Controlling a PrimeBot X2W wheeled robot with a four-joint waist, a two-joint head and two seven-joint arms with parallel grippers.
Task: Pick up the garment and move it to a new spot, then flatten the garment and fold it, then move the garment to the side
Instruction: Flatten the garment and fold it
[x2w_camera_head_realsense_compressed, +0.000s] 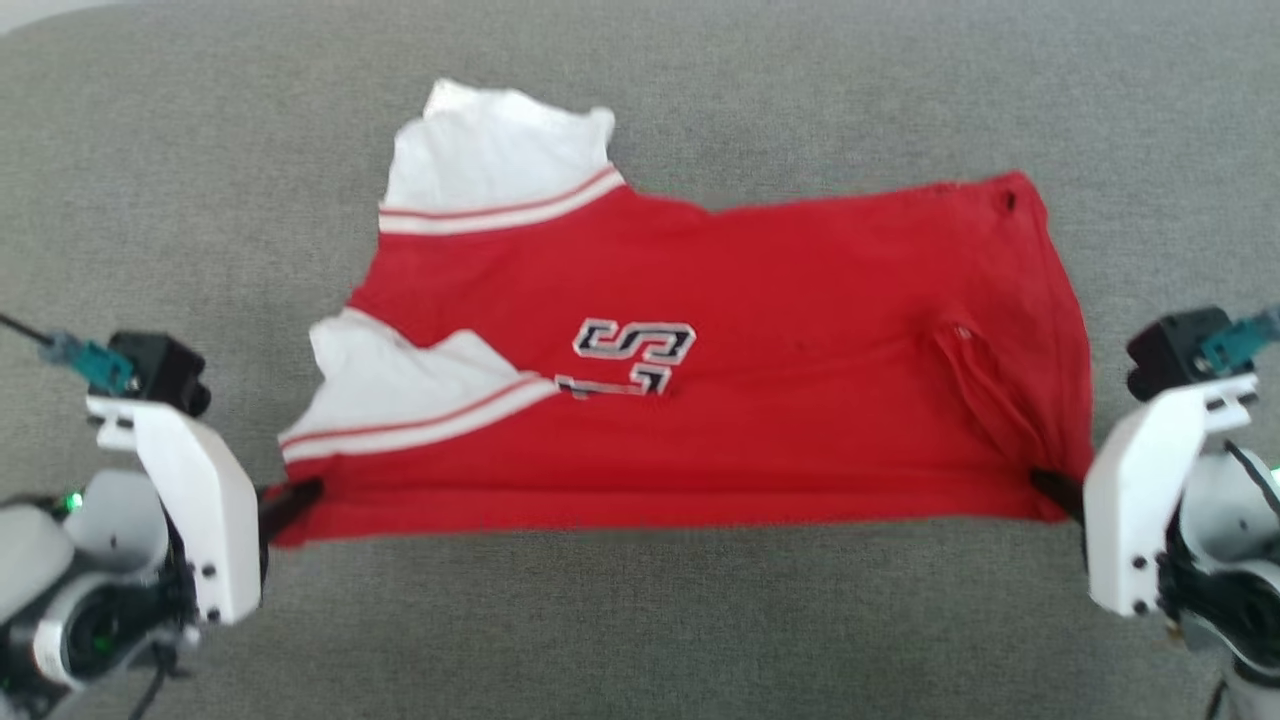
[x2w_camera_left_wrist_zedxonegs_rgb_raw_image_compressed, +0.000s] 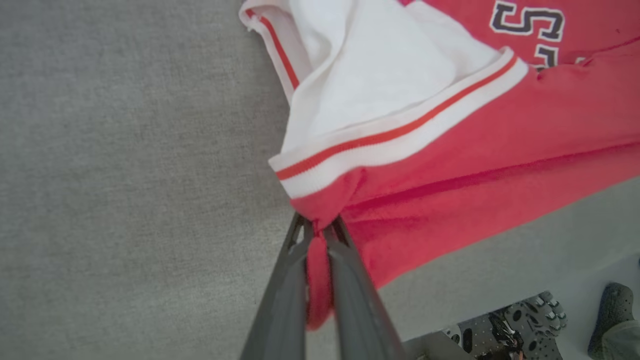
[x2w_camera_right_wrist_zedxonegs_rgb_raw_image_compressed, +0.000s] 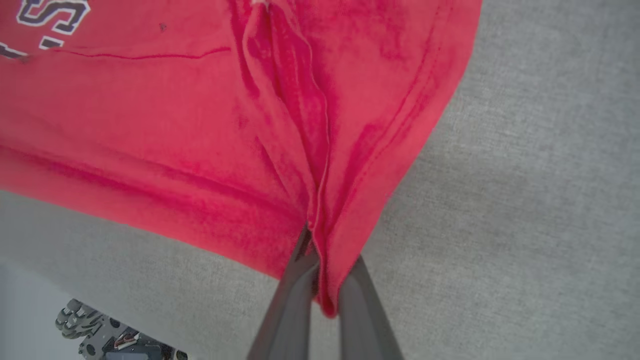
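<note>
The garment (x2w_camera_head_realsense_compressed: 760, 400), a red jersey with white sleeves and a black-and-white print, lies spread on the grey cloth surface (x2w_camera_head_realsense_compressed: 640, 620), folded along its near edge. My left gripper (x2w_camera_head_realsense_compressed: 300, 495) is shut on the near left corner of the garment (x2w_camera_left_wrist_zedxonegs_rgb_raw_image_compressed: 450, 165), with red cloth pinched between its fingers (x2w_camera_left_wrist_zedxonegs_rgb_raw_image_compressed: 285, 280). At the near right corner my right gripper (x2w_camera_head_realsense_compressed: 1052, 488) is shut on a bunched fold of the garment (x2w_camera_right_wrist_zedxonegs_rgb_raw_image_compressed: 200, 125), between its fingers (x2w_camera_right_wrist_zedxonegs_rgb_raw_image_compressed: 295, 300). Both white sleeves lie at the left, one folded over the red body.
Grey cloth surrounds the garment on all sides, with free room in front. Below the near edge, the wrist views catch parts of the robot's base (x2w_camera_left_wrist_zedxonegs_rgb_raw_image_compressed: 505, 325) and a dark shoe-like object (x2w_camera_left_wrist_zedxonegs_rgb_raw_image_compressed: 612, 315) on a pale floor.
</note>
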